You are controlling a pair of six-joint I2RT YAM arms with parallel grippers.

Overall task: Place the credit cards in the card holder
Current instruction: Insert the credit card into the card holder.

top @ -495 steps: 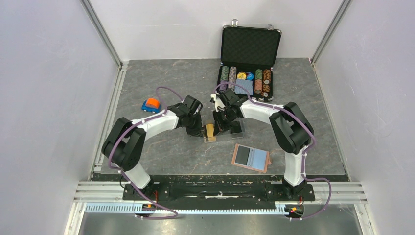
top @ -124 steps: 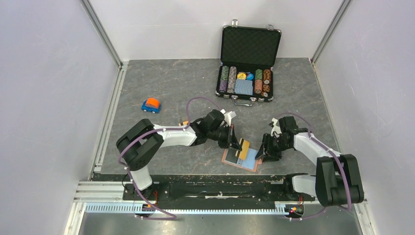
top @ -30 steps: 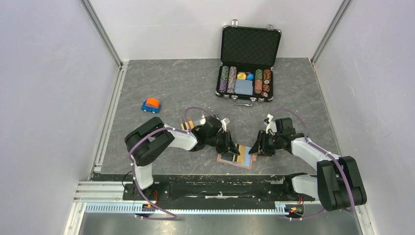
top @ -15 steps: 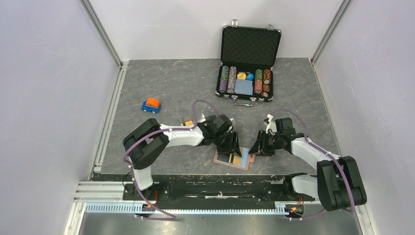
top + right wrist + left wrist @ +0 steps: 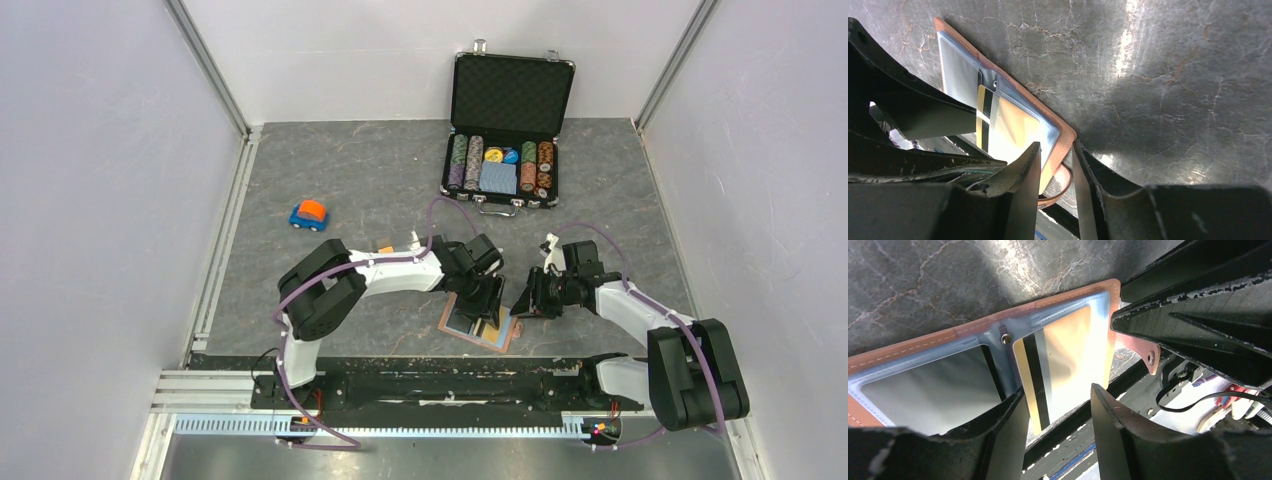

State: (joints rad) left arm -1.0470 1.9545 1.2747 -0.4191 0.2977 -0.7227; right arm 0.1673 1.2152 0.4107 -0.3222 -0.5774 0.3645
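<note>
The card holder (image 5: 465, 325) lies open near the table's front edge, tan outside and blue inside, with clear sleeves. A gold credit card (image 5: 488, 330) with a black stripe sits in its right sleeve (image 5: 1063, 355), one end sticking out toward the front. My left gripper (image 5: 488, 303) hovers over that card, open (image 5: 1058, 410), with its fingers on either side of the protruding end and clear of it. My right gripper (image 5: 520, 305) is partly open around the holder's tan right edge (image 5: 1060, 145), with the snap tab between its fingers (image 5: 1057, 160). A scrap of gold-orange (image 5: 384, 249) shows behind the left arm.
An open black poker-chip case (image 5: 508, 150) stands at the back. A blue and orange toy car (image 5: 309, 214) sits at the left. The dark front rail (image 5: 430, 362) runs just below the holder. The two grippers are close together over the holder.
My left gripper has opened and let go of the gold card, then slid right across the holder. The holder has turned slightly. The right gripper has stayed on the holder's edge.
</note>
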